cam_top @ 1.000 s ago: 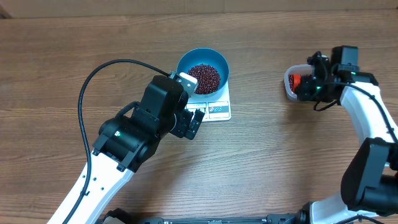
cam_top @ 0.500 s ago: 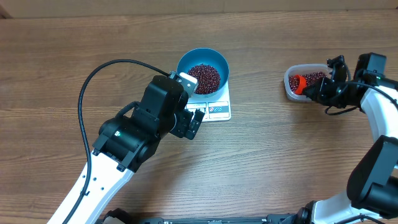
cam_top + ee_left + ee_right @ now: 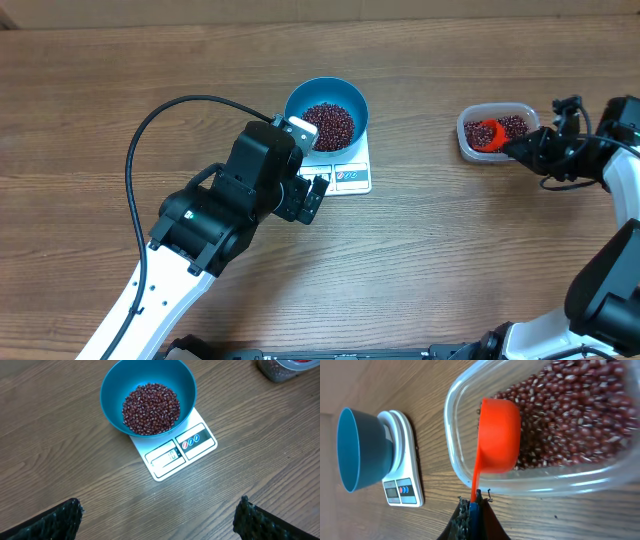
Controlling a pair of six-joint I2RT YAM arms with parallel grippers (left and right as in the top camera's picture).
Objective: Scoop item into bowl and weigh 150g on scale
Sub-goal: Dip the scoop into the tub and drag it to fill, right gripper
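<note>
The light-blue bowl (image 3: 297, 103) stands on the white scale (image 3: 350, 176) and holds a pile of dark red-brown beans (image 3: 330, 124). My left gripper (image 3: 312, 192) hovers just in front of the scale, its jaws wide open over bare wood (image 3: 160, 510), with the bowl (image 3: 112, 390) and scale (image 3: 200, 442) ahead. At the right, my right gripper (image 3: 522, 150) is shut on the thin handle of an orange scoop (image 3: 488, 134). In the right wrist view the scoop's cup (image 3: 499, 435) lies on its side over the beans (image 3: 570, 415) inside a clear tub (image 3: 451, 445), the gripper (image 3: 474, 502) pinching the handle.
The clear plastic tub (image 3: 464, 140) sits on the wooden table to the right of the scale. The left arm's black cable (image 3: 150, 125) loops over the table at the left. The far table edge runs along the top.
My right arm has drawn back to the right, and the orange scoop has shifted right with it inside the tub. The left arm, bowl and scale have not moved.
</note>
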